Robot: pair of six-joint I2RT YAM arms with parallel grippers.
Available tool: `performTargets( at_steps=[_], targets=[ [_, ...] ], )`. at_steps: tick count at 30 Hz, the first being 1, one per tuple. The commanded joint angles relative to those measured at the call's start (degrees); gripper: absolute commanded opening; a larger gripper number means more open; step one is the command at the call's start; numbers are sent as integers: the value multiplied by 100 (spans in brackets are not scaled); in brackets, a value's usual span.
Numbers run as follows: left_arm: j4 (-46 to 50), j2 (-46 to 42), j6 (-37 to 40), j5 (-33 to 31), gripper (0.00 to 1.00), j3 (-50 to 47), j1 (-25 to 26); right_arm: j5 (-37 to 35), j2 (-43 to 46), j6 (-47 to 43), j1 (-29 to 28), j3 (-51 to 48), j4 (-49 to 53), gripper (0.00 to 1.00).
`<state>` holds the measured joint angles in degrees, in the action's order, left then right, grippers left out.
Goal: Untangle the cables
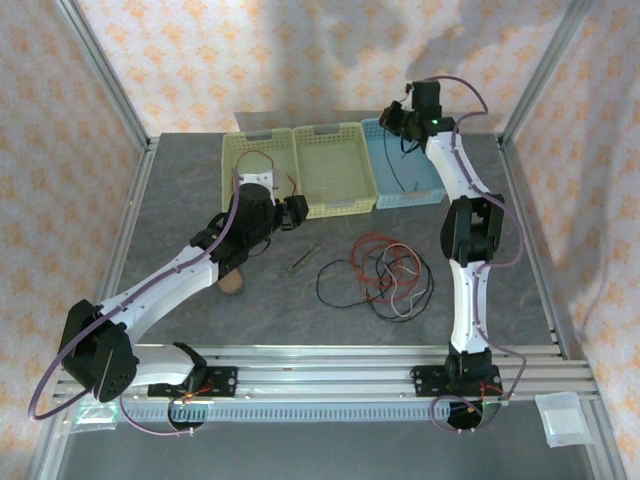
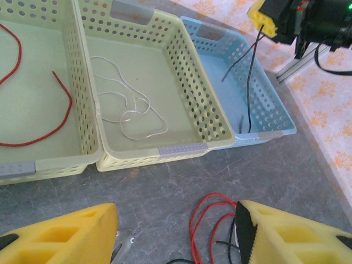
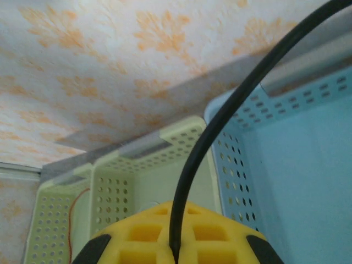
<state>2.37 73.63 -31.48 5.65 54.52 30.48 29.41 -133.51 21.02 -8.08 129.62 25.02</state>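
Holding the black cable (image 2: 250, 82) over the blue basket (image 2: 275, 104), right gripper (image 3: 175, 245) clamped on it, we release once both ends hang inside. Empty, the left gripper (image 2: 176, 234) stands open.

Three baskets stand side by side at the far edge of the grey table (image 1: 180, 215): a pale green basket (image 1: 260, 135), a yellow basket (image 1: 335, 170) and a blue basket (image 1: 420, 185). The right gripper (image 1: 398, 120) hangs over the blue basket, a black cable (image 1: 399, 170) dangling from it into that basket. The left gripper (image 1: 296, 213) sits at the yellow basket's near left corner. A red cable (image 1: 258, 155) lies in the pale green basket. Between the arms lies a loose tangle of cables (image 1: 385, 272), red, black and whitish, a short dark stick (image 1: 300, 260) just left of it
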Motion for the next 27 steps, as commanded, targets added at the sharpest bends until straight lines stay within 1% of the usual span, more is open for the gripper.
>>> performTargets(
  at_steps=[1,7,11,12,14,19,23,25,27],
  targets=[
    [88,4,-32,111,59,67,-17,-159,50,-113,-3,-25,161,6],
    [97,12,-32,138,59,59,-19,-494,-183,-62,64,51,588,9],
    [119,12,-33,156,59,47,-23,-625,-193,-98,74,39,636,24],
    [123,12,-38,156,59,41,-16,-606,-193,-93,69,59,636,29],
    [132,20,-41,156,59,41,-22,-635,-187,-98,69,117,653,34],
    [107,21,-86,164,59,24,-21,-770,-82,-145,75,195,664,35],
    [137,89,-42,182,59,60,-7,-720,168,-291,69,132,637,35],
    [241,188,50,135,59,162,34,-621,429,-388,70,-86,575,35],
    [393,318,169,33,60,334,132,-602,840,-471,56,-551,459,35]
  ],
)
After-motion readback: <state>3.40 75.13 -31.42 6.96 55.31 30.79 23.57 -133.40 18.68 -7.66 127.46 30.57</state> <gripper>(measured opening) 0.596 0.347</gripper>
